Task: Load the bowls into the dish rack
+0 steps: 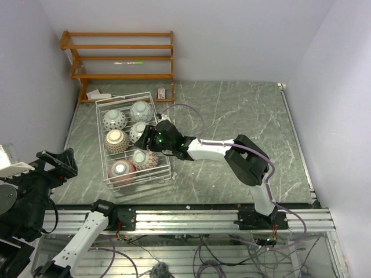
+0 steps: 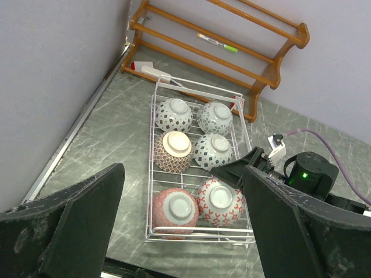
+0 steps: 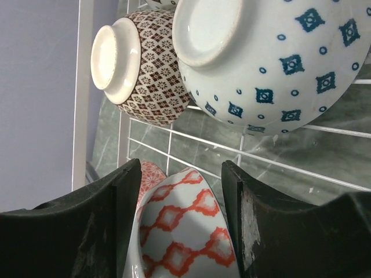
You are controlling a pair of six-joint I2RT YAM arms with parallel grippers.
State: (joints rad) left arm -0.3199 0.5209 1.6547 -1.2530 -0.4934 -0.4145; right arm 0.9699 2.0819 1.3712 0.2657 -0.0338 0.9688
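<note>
On the left, my left gripper hung near the left edge of the worktop, well apart from the dish rack. Its fingers stood wide apart and nothing was between them. The rack stood on the worktop, and all six bowls lay in it upside down, in two rows of three. At the right side of the rack was my right gripper. Its fingers were apart, with the red-patterned bowl between them, near the brown bowl and a blue-dotted bowl. I could not tell whether the fingers pressed on it.
</note>
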